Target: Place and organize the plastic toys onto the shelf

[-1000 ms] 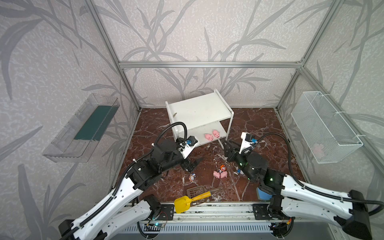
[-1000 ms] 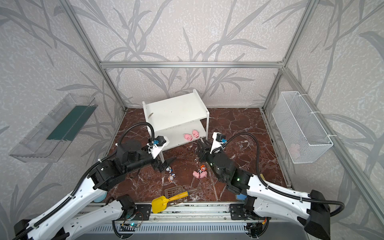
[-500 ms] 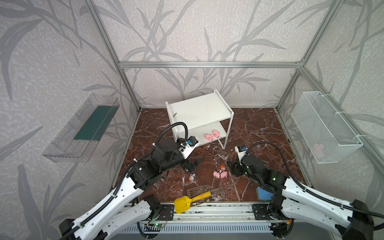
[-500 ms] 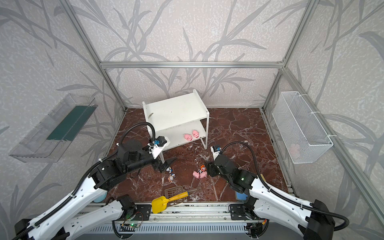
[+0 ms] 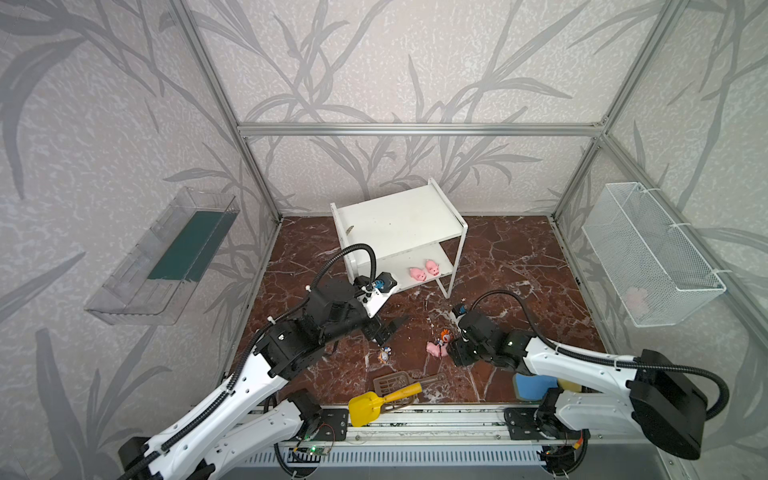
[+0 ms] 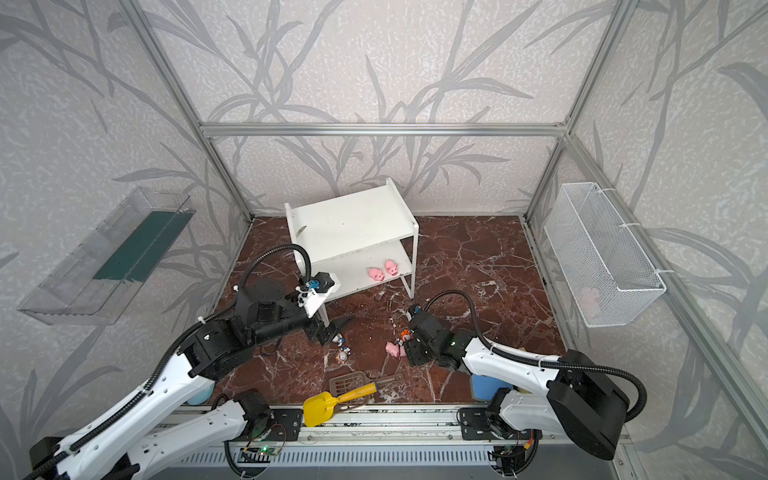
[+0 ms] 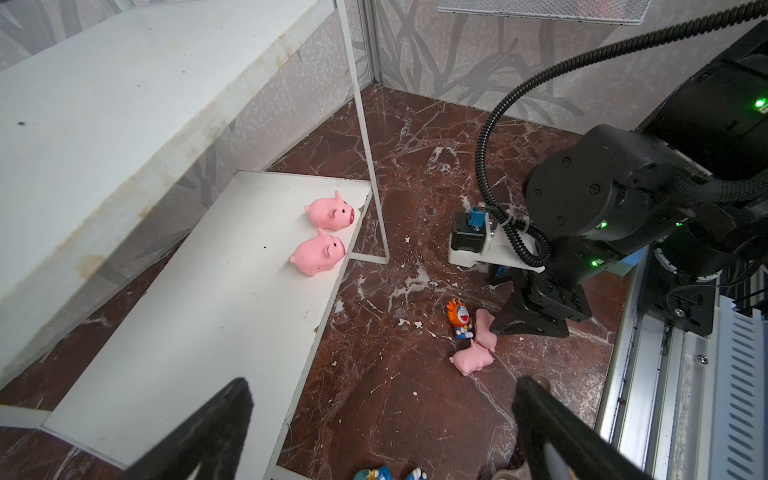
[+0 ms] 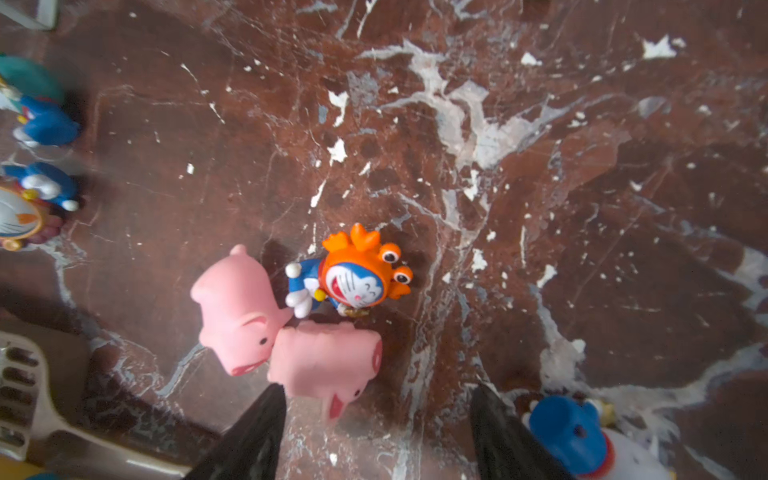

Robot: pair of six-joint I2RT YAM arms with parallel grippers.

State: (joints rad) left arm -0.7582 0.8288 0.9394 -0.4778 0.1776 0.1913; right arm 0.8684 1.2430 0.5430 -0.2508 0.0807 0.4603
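- Clear plastic forms the tray (image 5: 162, 266) mounted on the wall at the far left of both top views, with a dark green strip inside it.
- Lower left of centre, the left gripper (image 5: 386, 328) hovers well above the red-brown marble floor (image 5: 519, 257), just in front of the shelf's near corner. In the left wrist view its two black fingers (image 7: 208, 432) stand wide apart with nothing between them.
- Below that gripper, a small cluster of blue-bodied cartoon figurines (image 6: 341, 351) sits on the floor. They are too small to count surely.
- At centre, toward the back wall, the white two-tier shelf (image 5: 399, 224) stands upright. Two pink pigs (image 7: 330, 214) sit side by side at the right front edge of its lower board.
- At bottom centre, a yellow scoop (image 5: 374, 405) lies at the floor's front edge, with a brown slotted spatula (image 5: 392, 380) just behind it.
- Right of centre, an orange-hooded figurine (image 8: 357, 274) lies on the floor beside two floor pigs (image 8: 239, 307) that lie on their sides, touching each other.
- The right gripper (image 8: 378, 386) is low over them, its jaws parted and gripping nothing. The nearer pig lies just ahead of its fingertips.
- At lower right, a blue sponge (image 5: 534, 386) shows partly under the right arm.
- On the far right wall hangs a white wire basket (image 5: 648, 253) with a pale pink shape inside, too unclear to name.
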